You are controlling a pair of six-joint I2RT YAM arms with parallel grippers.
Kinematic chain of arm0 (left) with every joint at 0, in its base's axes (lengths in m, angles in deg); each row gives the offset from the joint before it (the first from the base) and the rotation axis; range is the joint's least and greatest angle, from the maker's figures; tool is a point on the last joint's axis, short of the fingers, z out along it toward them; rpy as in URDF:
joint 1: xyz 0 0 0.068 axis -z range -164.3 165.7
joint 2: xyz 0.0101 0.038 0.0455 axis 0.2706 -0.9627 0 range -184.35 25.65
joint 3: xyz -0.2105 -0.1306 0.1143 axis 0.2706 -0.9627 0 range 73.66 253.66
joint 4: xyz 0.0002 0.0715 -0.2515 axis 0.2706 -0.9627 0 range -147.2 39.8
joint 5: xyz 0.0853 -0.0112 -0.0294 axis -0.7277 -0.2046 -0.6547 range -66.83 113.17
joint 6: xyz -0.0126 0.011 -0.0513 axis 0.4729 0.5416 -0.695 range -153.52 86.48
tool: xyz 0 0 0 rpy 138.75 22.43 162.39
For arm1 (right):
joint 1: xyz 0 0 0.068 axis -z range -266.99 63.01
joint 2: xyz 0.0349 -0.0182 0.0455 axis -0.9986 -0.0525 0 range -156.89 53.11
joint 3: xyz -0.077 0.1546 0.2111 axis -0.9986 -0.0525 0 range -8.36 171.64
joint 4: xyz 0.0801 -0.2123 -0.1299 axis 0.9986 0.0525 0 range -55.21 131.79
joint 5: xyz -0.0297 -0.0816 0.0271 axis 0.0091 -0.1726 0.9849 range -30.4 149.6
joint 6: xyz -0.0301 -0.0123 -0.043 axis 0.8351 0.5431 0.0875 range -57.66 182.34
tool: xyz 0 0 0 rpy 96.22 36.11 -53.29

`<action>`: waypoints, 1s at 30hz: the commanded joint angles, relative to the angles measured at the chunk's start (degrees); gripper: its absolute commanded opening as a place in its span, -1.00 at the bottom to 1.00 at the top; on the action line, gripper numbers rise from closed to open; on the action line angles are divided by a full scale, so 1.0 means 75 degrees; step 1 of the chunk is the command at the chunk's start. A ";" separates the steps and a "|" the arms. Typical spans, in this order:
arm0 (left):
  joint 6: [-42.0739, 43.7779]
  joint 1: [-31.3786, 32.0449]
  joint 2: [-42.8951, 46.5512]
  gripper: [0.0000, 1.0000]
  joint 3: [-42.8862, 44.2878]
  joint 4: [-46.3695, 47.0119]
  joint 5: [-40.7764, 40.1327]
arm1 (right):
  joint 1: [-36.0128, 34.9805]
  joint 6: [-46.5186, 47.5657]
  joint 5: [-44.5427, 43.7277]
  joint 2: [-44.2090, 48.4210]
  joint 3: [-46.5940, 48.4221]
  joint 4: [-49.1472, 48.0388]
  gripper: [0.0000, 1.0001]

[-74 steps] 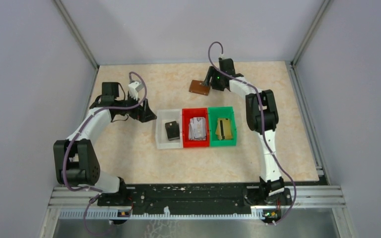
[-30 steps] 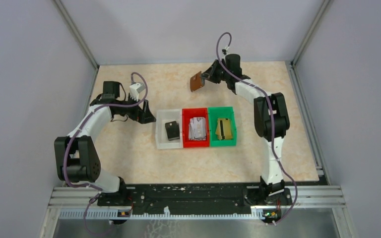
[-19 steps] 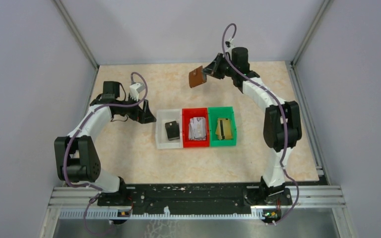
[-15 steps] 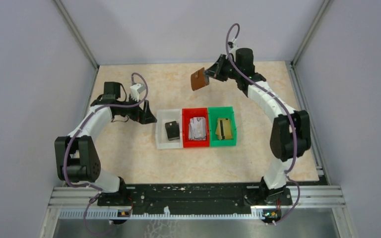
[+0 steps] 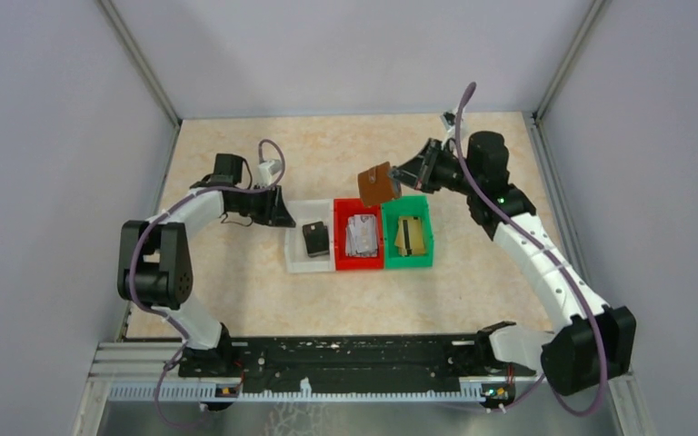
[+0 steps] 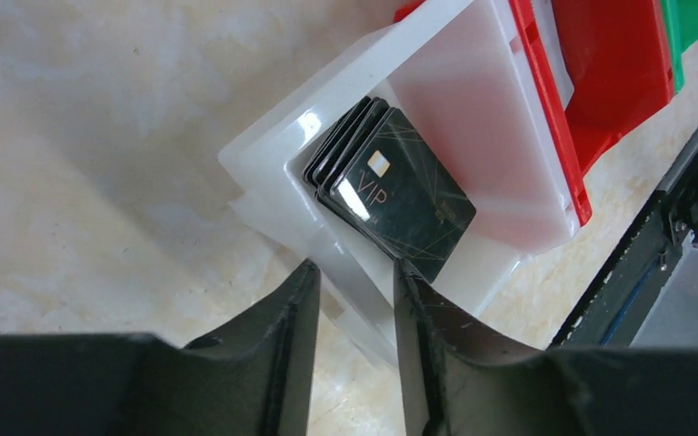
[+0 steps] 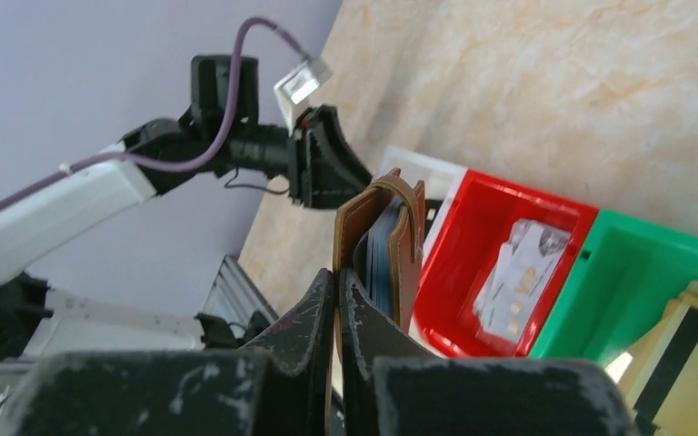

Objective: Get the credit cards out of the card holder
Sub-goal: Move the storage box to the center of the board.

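The card holder (image 5: 376,185) hangs in the air over the far rim of the red bin (image 5: 358,264), clear of the tabletop (image 5: 327,145). It is folded and pinched by one brown leaf in the right tool (image 5: 396,181), whose fingers are pressed tight on the leather. Its long axis runs away from that tool towards the left arm. The left tool (image 5: 279,213) sits lower, at the left wall of the white bin (image 5: 292,238), so the holder lies up and to its right across that bin. As I judge it, the left arm is the free one to draw from it.

The right wrist view shows the pale bluish sleeves (image 7: 383,256) between the leaves, and I cannot tell whether any card sits in them. From above a brown face shows, with a strip of the sleeves beside it. The left wrist view shows the stacked black cards (image 6: 398,195) and the left fingers part-way apart with the bin wall in the gap. Whether they pinch it I cannot tell. Silvery cards (image 5: 361,234) lie in the red bin and gold cards (image 5: 411,234) in the green bin (image 5: 409,263)
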 commanded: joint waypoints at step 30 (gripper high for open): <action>-0.5084 0.0354 -0.0926 -1.00 0.0332 0.2418 -0.3427 | -0.2878 -0.1595 -0.0460 0.0088 -0.3123 -0.2569 -1.00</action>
